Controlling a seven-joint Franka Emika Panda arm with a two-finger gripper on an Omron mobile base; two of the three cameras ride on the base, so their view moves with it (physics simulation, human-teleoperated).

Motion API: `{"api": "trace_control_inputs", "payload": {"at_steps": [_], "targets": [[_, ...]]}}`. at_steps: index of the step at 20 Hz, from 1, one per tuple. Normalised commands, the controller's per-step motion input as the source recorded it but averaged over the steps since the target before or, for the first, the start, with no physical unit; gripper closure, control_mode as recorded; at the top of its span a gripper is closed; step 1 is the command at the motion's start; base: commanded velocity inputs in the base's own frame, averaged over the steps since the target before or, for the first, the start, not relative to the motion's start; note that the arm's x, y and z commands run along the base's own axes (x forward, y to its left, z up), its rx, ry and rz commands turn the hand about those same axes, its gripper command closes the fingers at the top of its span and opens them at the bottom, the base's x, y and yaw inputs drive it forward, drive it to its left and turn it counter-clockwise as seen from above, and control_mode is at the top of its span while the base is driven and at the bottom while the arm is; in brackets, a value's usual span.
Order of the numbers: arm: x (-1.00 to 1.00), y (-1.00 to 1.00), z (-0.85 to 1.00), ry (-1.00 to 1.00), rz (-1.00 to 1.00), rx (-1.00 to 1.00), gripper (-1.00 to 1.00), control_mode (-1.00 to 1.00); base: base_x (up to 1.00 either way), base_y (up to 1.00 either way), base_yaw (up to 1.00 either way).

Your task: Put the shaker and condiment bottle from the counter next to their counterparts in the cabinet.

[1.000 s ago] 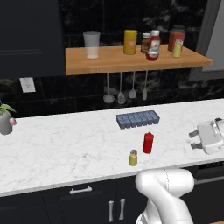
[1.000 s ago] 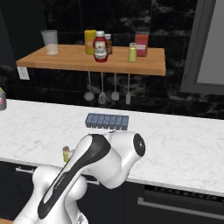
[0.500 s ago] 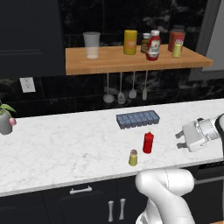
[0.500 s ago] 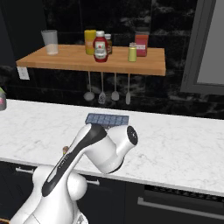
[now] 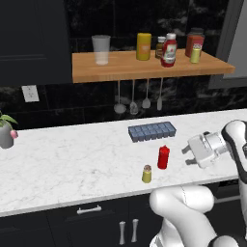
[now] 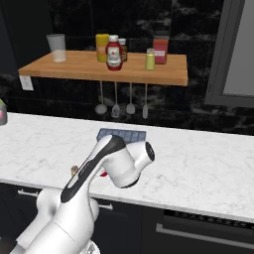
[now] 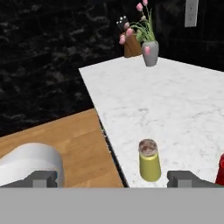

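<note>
Since a second ago the gripper [image 5: 189, 156] has swung left toward the condiment bottle [image 5: 163, 157]; jaws wide apart, empty; shaker [image 5: 146, 173] stands just beside the bottle on the counter [image 5: 67, 159]; hand view: shaker [image 7: 149, 160] upright between the fingertips [image 7: 180, 177], bottle at the right edge.

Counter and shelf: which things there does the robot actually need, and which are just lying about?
Needed:
shaker
condiment bottle
counter
cabinet
counterparts: matching shaker, yellow bottle, ketchup bottle
open gripper

Lying about:
ice tray
glass
flower vase
</note>
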Motion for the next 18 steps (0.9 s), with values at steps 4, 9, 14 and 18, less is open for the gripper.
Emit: {"api": "trace_control_inputs", "payload": {"at_steps": [4,9,14,18], "targets": [[0.63,-0.15,-0.07,0.0,0.14,0.08,-1.0,-1.0,0.0,0.0,0.0],[0.42,-0.27,-0.26,0.0,0.16,0.07,-1.0,-1.0,0.0,0.0,0.0],[0.04,0.0,-0.19,0.0,0.04,0.04,-1.0,-1.0,0.0,0.0,0.0],[0.48,0.0,-0.17,0.0,0.0,0.03,-1.0,-1.0,0.0,0.0,0.0]]}}
